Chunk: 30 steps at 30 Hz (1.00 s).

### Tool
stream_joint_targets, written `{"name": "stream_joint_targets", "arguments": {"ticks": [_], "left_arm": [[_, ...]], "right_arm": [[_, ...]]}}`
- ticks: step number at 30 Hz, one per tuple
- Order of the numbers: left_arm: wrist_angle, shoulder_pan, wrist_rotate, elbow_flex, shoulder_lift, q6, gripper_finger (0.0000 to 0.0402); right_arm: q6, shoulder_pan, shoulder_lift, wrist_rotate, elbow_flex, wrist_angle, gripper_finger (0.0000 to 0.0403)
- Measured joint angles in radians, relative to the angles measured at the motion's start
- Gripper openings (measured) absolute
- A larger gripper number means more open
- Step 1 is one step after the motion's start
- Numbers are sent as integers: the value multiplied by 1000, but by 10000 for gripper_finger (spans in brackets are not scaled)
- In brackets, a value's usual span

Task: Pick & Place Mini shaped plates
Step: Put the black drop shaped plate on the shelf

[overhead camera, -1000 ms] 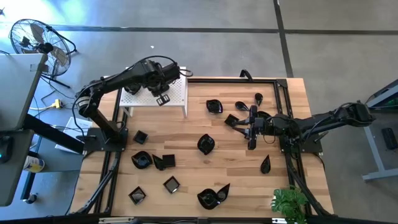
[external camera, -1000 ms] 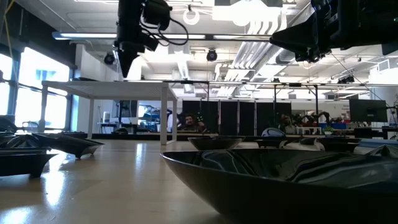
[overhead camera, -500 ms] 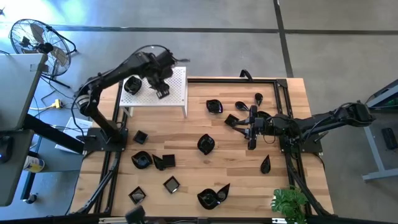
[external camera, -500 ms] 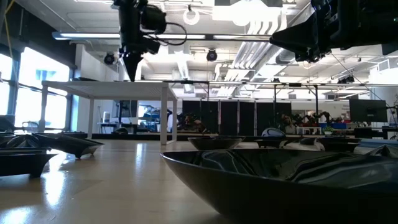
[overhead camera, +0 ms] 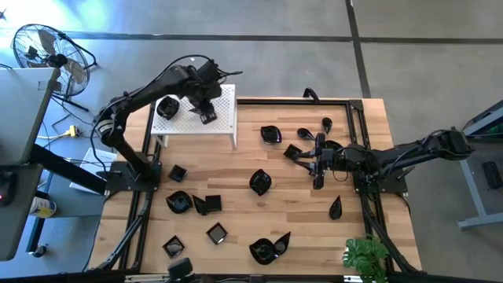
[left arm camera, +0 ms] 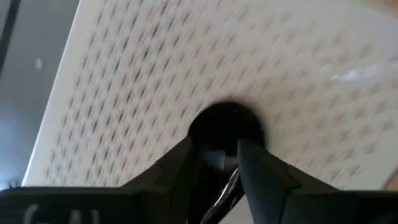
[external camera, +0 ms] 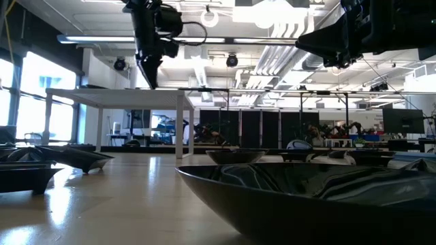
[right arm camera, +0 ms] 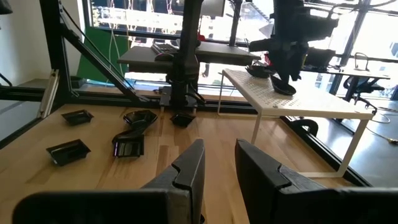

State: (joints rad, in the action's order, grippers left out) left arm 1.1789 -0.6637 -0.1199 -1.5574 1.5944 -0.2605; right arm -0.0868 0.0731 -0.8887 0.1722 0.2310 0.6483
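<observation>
Fan (overhead camera: 49,52) stands on the floor at far left, off the bench (overhead camera: 236,189). Left gripper (overhead camera: 206,115) is positioned over the white perforated stand (overhead camera: 224,118) at the bench's rear left corner. In the left wrist view its jaws stand slightly apart just above a small round black plate (left arm camera: 225,124) that lies on the stand's surface; whether the fingers (left arm camera: 264,174) touch that plate cannot be determined. A second round plate (overhead camera: 167,107) rests on the stand's left end, near the arm.

Mini shaped plates are spread over the wooden bench. Left-front group: one square dish (overhead camera: 178,173) near the left frame, a wavy round dish (overhead camera: 178,202) touching a folded-looking dish (overhead camera: 207,203), then two square dishes (overhead camera: 216,233) nearer the front edge. Centre: a wide leaf-shaped dish (overhead camera: 260,182) alone, and a pair of leaf-like dishes (overhead camera: 269,248) at the front edge. Rear centre: one dish (overhead camera: 271,134) near the frame bar.

Right gripper (overhead camera: 318,161) hangs above the bench's right half, among a cluster of small dishes (overhead camera: 305,135). In the right wrist view its jaws are apart with nothing between them. A teardrop dish (overhead camera: 335,208) lies in front of the right arm, well apart from the cluster. A green plant (overhead camera: 366,255) sits at the front right corner.
</observation>
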Motion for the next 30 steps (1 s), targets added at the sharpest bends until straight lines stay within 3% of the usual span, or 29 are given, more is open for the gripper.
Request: {"name": "stream_joint_targets", "arguments": {"ticks": [5,13,30], "left_arm": [[-23,24,4,0,1,-2,114],[-5,29,-21,2,12,-23,6],[41,33,-34,-1,82,-87,2]], "right_arm": [[0,0,0,0,0,-1,78],[0,0,0,0,0,-1,78],[0,0,0,0,0,-1,78]]}}
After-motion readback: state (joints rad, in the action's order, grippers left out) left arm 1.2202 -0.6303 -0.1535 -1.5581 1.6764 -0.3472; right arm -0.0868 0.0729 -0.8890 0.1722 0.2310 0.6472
